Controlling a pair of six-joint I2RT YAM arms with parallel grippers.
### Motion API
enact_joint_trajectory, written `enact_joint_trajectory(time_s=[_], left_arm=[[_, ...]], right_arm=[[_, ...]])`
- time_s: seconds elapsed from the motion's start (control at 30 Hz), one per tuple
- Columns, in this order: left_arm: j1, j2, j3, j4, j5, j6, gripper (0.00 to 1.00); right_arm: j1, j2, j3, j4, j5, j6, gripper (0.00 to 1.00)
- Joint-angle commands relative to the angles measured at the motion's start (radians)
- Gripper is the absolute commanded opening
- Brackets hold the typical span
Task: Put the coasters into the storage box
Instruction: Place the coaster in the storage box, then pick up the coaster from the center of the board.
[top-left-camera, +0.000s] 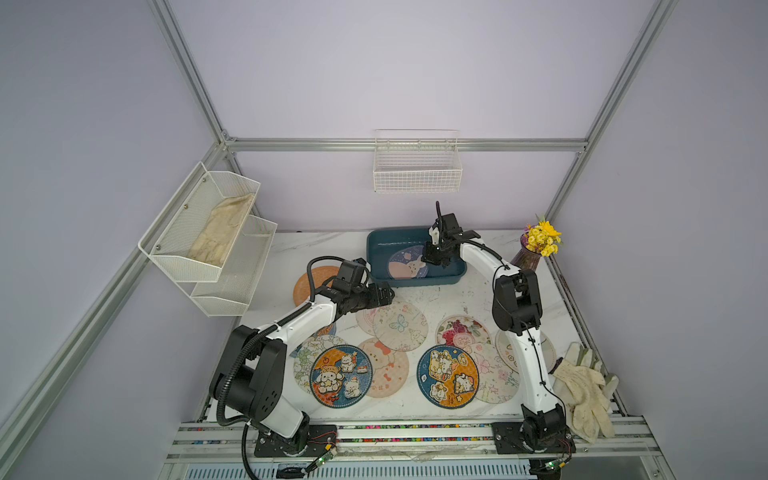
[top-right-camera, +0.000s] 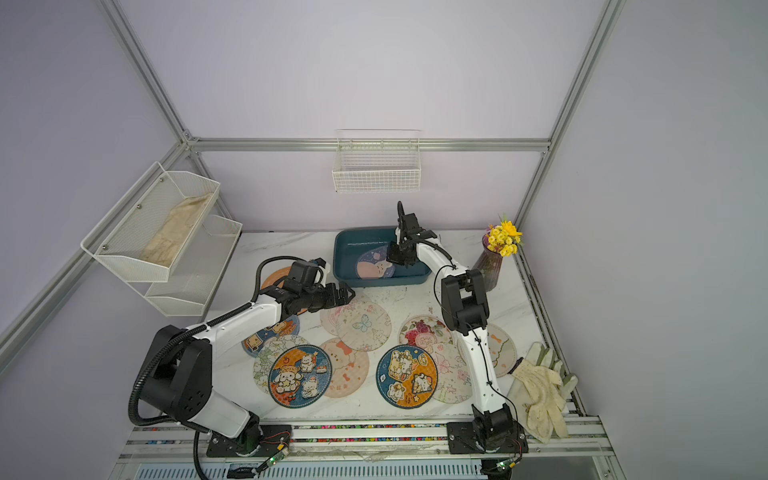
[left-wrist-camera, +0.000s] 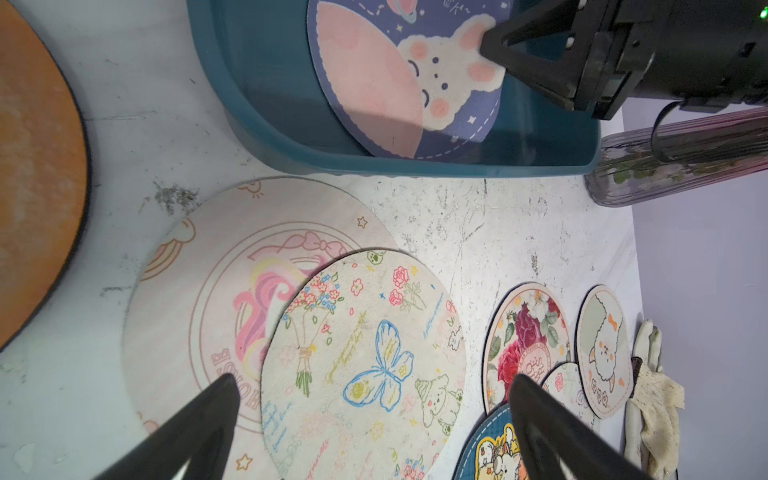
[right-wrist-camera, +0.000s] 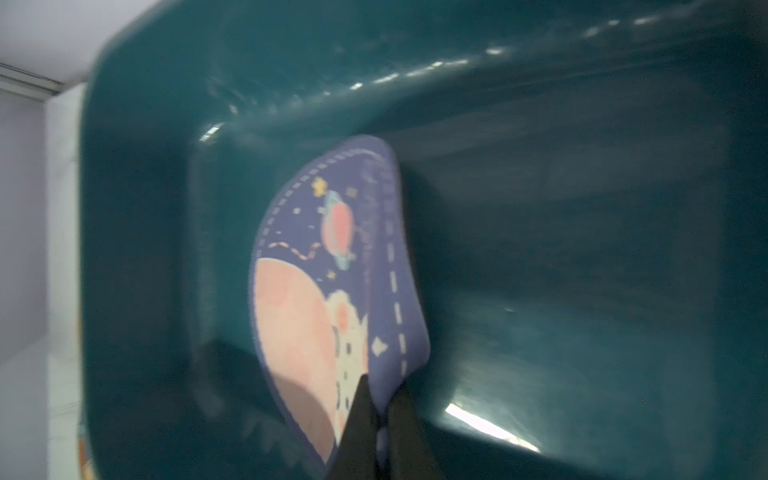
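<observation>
Coaster (right-wrist-camera: 324, 291) curls limp in right claw (right-wrist-camera: 380, 401) inside glossy storage box (right-wrist-camera: 561, 249).

I see the teal storage box (top-left-camera: 379, 249) at twelve o'clock on the table, upright and open. Inside it the navy bunny coaster (top-left-camera: 405, 266) is tilted and curled, one edge pinched in the right gripper (right-wrist-camera: 380, 399). I cannot tell whether its free edge touches the floor. The plain orange coaster (top-left-camera: 305, 286) lies flat at ten o'clock. The butterfly coaster (top-left-camera: 400, 326) overlaps a pale pink coaster (top-left-camera: 365, 319) near centre. One navy-orange coaster (top-left-camera: 340, 376) lies at seven o'clock, another navy-orange coaster (top-left-camera: 448, 376) at five, each lapping paler neighbours.
</observation>
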Motion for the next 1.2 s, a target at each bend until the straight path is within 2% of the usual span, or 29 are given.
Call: enact_joint_trajectory(time_s=[0.0,0.03,0.1,0.2,0.33,0.53,0.77,0.93,1.17], left_arm=[[0.008,-0.024,-0.032,-0.008,-0.002,0.010,1.00],[0.008,-0.023,-0.032,-0.012,-0.003,0.010,1.00],[0.008,-0.021,-0.032,-0.016,-0.003,0.011,1.00],[0.008,-0.021,-0.033,-0.023,-0.010,0.013,1.00],[0.008,-0.021,-0.037,-0.029,-0.022,0.015,1.00],[0.006,-0.032,-0.045,-0.032,-0.022,0.030,1.00],[-0.002,-0.031,-0.060,-0.075,-0.016,0.035,1.00],[-0.024,-0.020,-0.083,-0.098,-0.017,0.020,0.99],[-0.065,0.039,-0.078,-0.108,-0.020,-0.004,0.90]], right_arm=[[-0.016,0.017,0.058,-0.087,0.105,-0.064,0.02],[-0.016,0.019,0.065,-0.096,0.114,-0.071,0.07],[-0.018,0.014,0.075,-0.109,0.132,-0.084,0.26],[-0.022,-0.009,0.064,-0.109,0.132,-0.089,0.46],[-0.022,-0.048,0.038,-0.108,0.122,-0.093,0.60],[-0.023,-0.144,-0.043,-0.103,0.042,-0.094,0.66],[-0.008,-0.338,-0.270,-0.085,-0.096,-0.108,0.69],[0.047,-0.463,-0.452,-0.081,-0.133,-0.131,0.69],[0.148,-0.568,-0.718,0.009,-0.156,-0.102,0.68]])
